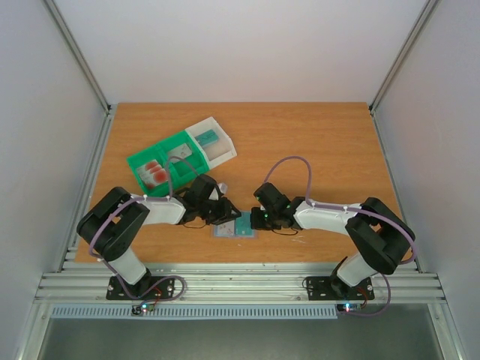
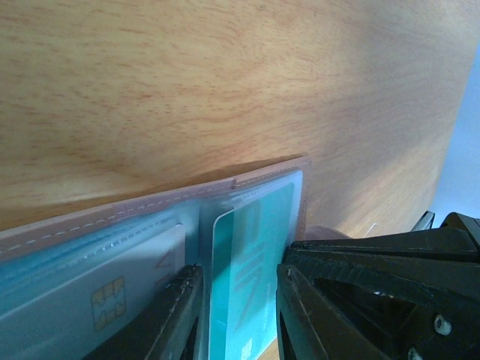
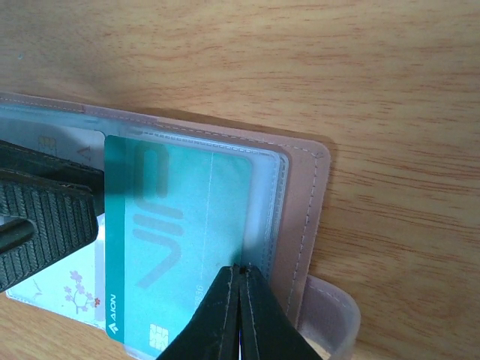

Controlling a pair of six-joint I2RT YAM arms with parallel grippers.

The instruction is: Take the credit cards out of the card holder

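Note:
The card holder (image 1: pixel 234 227) lies open on the table between both arms, its stitched rim (image 3: pixel 301 196) pinkish around clear sleeves. A greenish-teal credit card (image 3: pixel 172 232) lies in the right panel, its left edge out past the sleeve. A pale card with a chip (image 2: pixel 97 292) sits in the other panel. My left gripper (image 2: pixel 240 267) is open, its fingers at the teal card's left edge. My right gripper (image 3: pixel 239 268) is shut, its tip resting on the teal card's right part near the sleeve edge. Both grippers meet over the holder: left gripper (image 1: pixel 223 215), right gripper (image 1: pixel 259 220).
A green-and-white compartment tray (image 1: pixel 180 157) stands behind the left arm, with red-marked cards in one green compartment and a teal one in the white end. The holder's clear closing tab (image 3: pixel 330 315) sticks out at its right edge. Bare wood (image 1: pixel 322 142) lies to the right and behind.

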